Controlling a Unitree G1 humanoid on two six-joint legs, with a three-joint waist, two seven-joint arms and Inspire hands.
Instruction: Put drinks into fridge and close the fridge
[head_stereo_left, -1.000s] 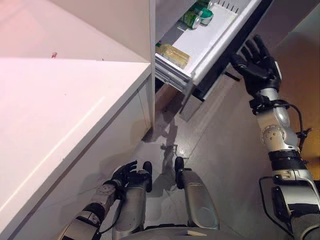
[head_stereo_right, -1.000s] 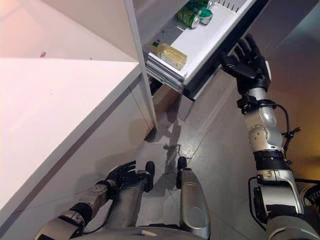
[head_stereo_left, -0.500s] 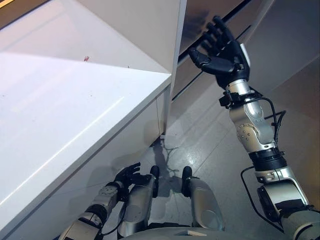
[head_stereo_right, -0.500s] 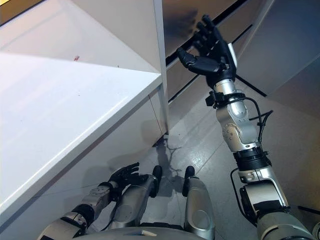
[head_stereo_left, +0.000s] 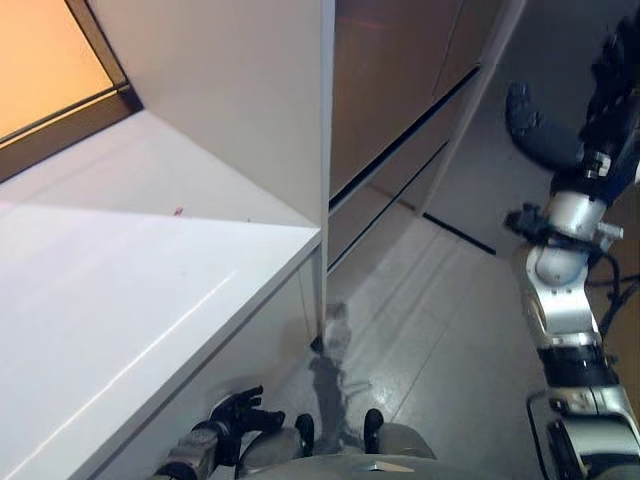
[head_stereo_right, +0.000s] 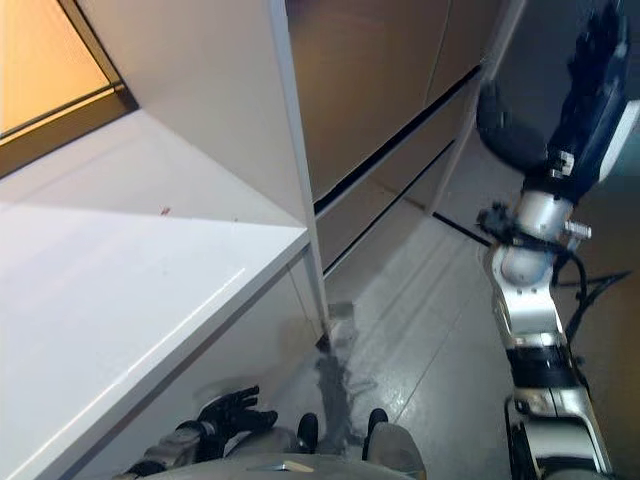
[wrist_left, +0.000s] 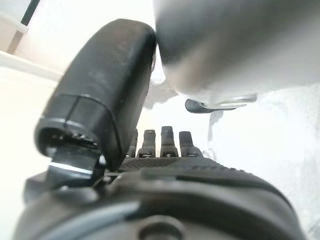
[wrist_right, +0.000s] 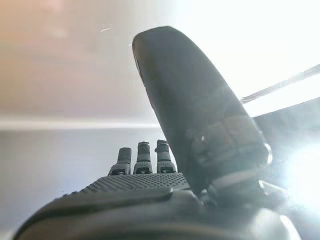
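The fridge (head_stereo_left: 400, 90) stands shut, its brown front panels flush, with dark gaps between the door and the drawer fronts (head_stereo_left: 385, 195). No drinks show in any view. My right hand (head_stereo_left: 605, 115) is raised at the far right, clear of the fridge front, open with straight fingers (wrist_right: 142, 157) and the thumb spread, holding nothing. Down by the floor at the lower left, beside the counter's base, my left hand (head_stereo_left: 235, 412) hangs open and empty, its fingers (wrist_left: 160, 145) straight.
A white counter (head_stereo_left: 130, 300) fills the left side, its corner close to the fridge. A tall white side panel (head_stereo_left: 240, 100) rises between counter and fridge. An orange-lit window (head_stereo_left: 40, 70) is at the upper left. Grey tiled floor (head_stereo_left: 440, 300) lies before the fridge.
The fridge drawer, open with drinks inside one second ago, is now shut. My right hand has left the fridge front and moved up. The camera has tilted upward.
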